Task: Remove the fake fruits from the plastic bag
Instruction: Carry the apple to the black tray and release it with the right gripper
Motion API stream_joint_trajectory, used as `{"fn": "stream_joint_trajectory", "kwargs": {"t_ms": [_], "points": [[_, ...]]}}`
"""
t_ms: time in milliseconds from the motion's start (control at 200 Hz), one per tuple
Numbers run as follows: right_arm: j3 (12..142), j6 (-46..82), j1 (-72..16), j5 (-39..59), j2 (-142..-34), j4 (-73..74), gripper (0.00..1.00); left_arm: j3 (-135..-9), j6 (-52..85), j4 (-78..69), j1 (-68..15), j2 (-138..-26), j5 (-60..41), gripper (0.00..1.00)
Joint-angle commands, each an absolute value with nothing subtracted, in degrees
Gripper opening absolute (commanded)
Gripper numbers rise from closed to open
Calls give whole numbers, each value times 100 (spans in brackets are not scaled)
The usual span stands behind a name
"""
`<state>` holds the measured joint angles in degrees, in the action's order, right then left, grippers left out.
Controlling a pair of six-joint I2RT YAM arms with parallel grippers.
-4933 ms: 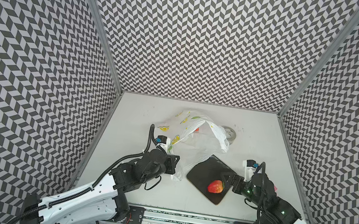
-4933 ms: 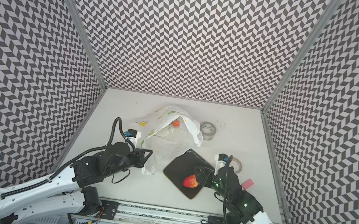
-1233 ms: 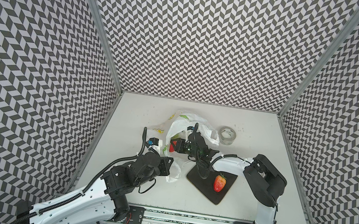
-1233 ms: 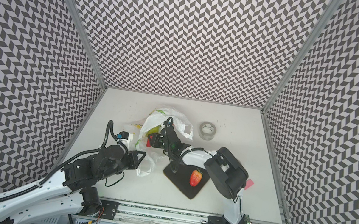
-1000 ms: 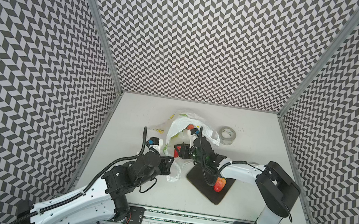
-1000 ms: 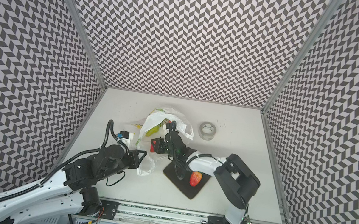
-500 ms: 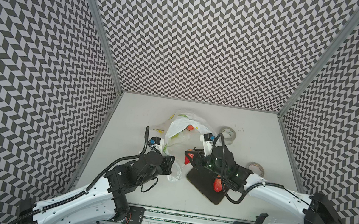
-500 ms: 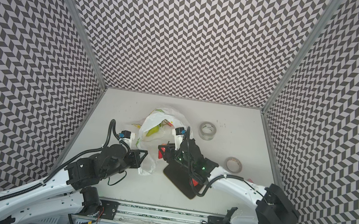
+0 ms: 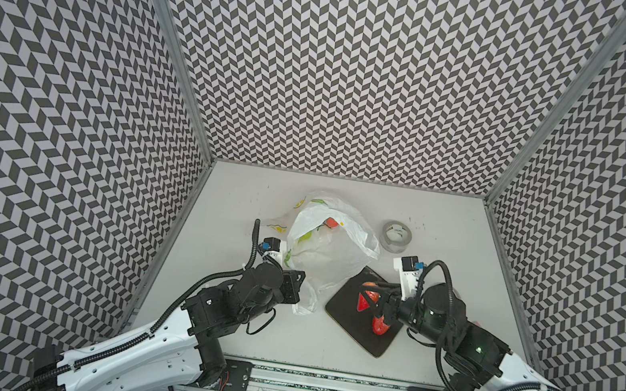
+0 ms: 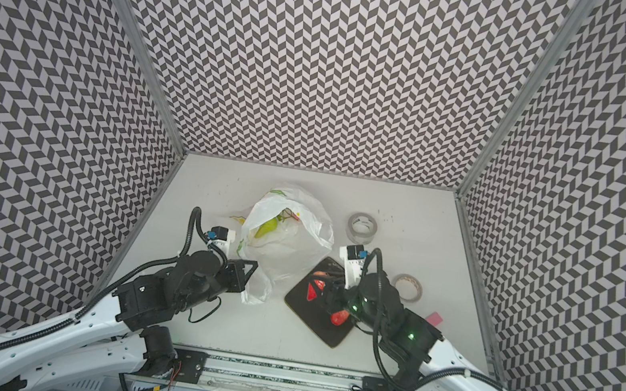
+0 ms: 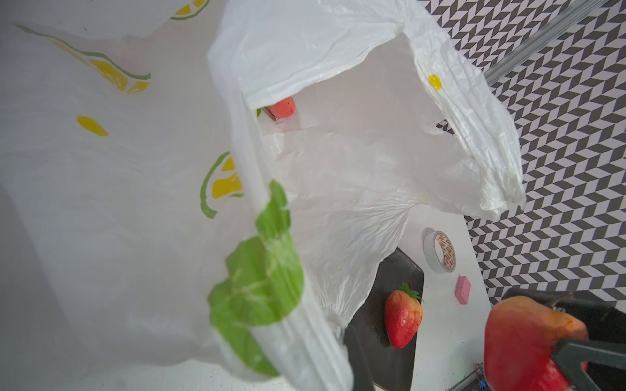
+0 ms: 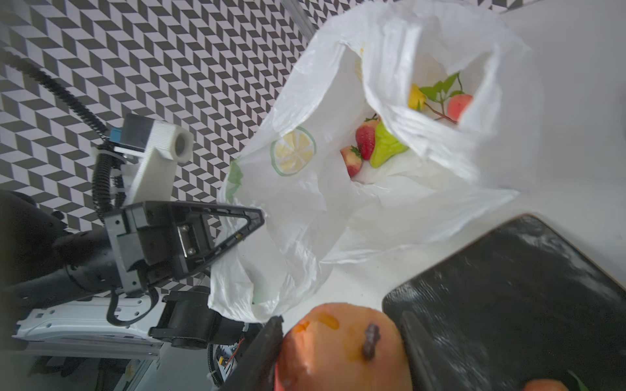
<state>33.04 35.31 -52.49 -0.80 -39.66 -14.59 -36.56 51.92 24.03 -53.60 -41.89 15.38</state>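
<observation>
While the plastic bag (image 9: pixel 330 249) lies crumpled at the middle of the table (image 9: pixel 300 350), its mouth is held agape toward the near right. Several toy fruits are seen inside it: two red strawberries (image 12: pixel 366 138), a green pear (image 12: pixel 386 147), a yellow fruit (image 12: pixel 416 96) and a pink round fruit (image 12: pixel 459 105) beside a leafy twig. The bag is made of thin, crinkled, translucent white film printed with lemon slices and green leaves. Just to its near right a black board (image 9: pixel 358 333) is laid flat; it is square with rounded corners and a dull, mottled face. A glossy lone strawberry (image 9: pixel 379 326) with a green cap is laid on the board's right part. Over the board's far-left part a smooth, rounded red-orange fruit (image 12: pixel 338 348) with a dark stem stub is clamped between the jaws of the right gripper (image 9: pixel 364 302), outside the bag. The right arm is stretched in from the near right, with its wrist turned left toward the bag. The left gripper (image 12: pixel 257 220) is pressed together on the bag's near-left edge, where the film is bunched and a loose tail hangs below; its arm is stretched in from the near left. A grey tape roll (image 9: pixel 396 236) is seen far right of the bag. A second tape roll (image 10: pixel 407 287) and a pink block (image 10: pixel 434 319) are seen right of the board.
</observation>
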Motion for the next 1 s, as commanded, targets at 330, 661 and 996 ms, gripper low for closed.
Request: {"fn": "stream_joint_trajectory", "kwargs": {"t_ms": [330,661,996], "points": [[2856,4956,-4573,-1083,-3892,-2143,43,-3722,5106,2258,-5375,-4114,1604,0],[2810,4685,-3668,-409,-5898,-165,41,-3682,5106,2318,-5374,-4003,1564,0],[3695,4231,-3443,96,-7819,370,42,-3618,5167,2401,-5383,-3898,1617,0]]}}
